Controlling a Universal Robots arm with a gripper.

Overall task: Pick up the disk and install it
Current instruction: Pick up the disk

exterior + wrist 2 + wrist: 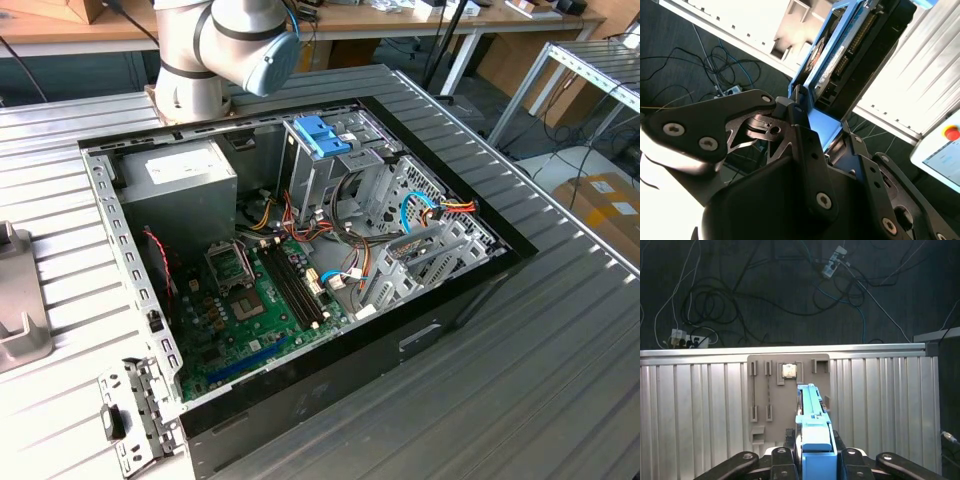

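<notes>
We see the gripper [815, 452] clamped on the disk [809, 405] — blue bracket [816, 439] btwn its jaws, ribbed table [700, 405] beyond.

light: bright, even | glare: ribbed silver metal tabletop [935, 60] washed white in second wrist view | dim: dark carpeted floor [920, 305]

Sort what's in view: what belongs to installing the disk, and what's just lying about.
Belongs to the job: disk, clamped in the hand; open computer case.

Lying about: grey tray with a chip; loose metal bracket beside the case; floor cables.
</notes>
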